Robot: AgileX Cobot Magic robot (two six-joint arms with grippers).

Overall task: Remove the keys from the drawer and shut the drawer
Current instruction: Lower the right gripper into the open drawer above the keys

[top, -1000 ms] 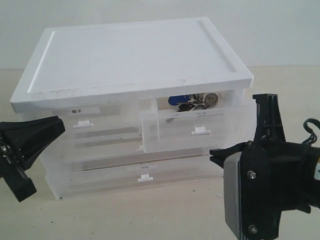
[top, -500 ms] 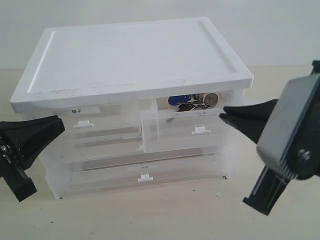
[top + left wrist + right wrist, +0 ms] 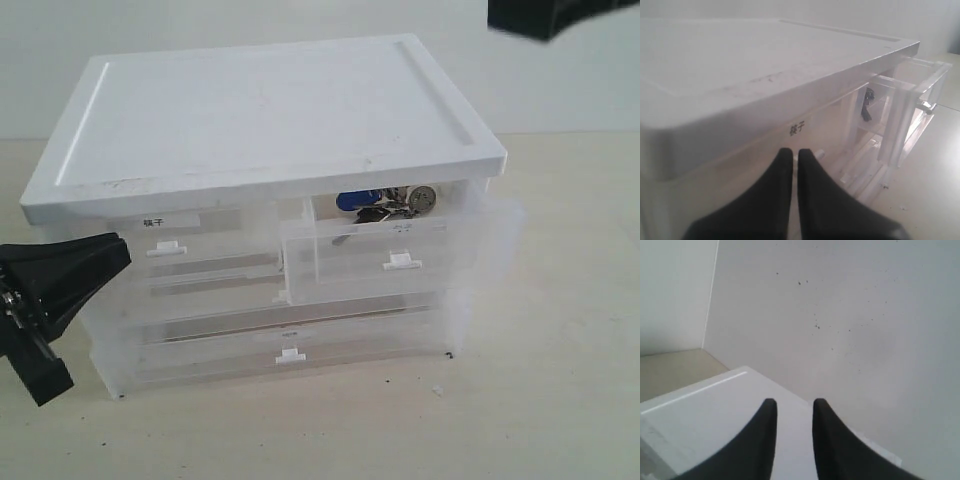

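Drawer [image 3: 400, 262] half out of cabinet [image 3: 260, 120]. Keys [image 3: 385, 203] inside at rear, exposed for pick. Right fingers [image 3: 765, 435] apart, empty, high above cabinet top, probably lining up descent. Left fingers [image 3: 782, 175] together, parked beside cabinet front.

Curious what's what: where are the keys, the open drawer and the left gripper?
keys [image 3: 386, 203]: exterior view, middle of the bunch.
drawer [image 3: 400, 261]: exterior view, its white tab handle.
left gripper [image 3: 794, 153]: left wrist view, between its fingertips.
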